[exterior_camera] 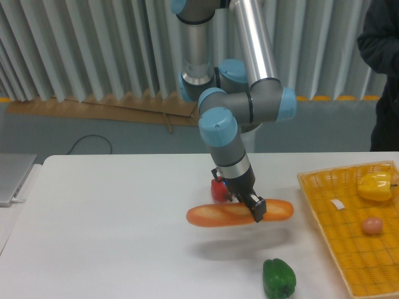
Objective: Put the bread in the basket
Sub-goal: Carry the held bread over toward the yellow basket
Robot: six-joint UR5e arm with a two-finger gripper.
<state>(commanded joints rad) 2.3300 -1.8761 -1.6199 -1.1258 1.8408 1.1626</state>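
The bread (218, 215), a long orange-brown loaf with paler slashes, hangs level above the table, casting a shadow beneath it. My gripper (254, 208) is shut on it, a little right of its middle. The basket (324, 187), a yellow-orange mesh tray, lies at the right edge of the table, a short gap to the right of the loaf's right end.
A green pepper (278, 278) sits near the front edge, below the loaf. A small red object (218, 189) lies behind the gripper. In the basket are a yellow pepper (374, 185) and a small pinkish ball (373, 225). A person (383, 68) stands at the far right.
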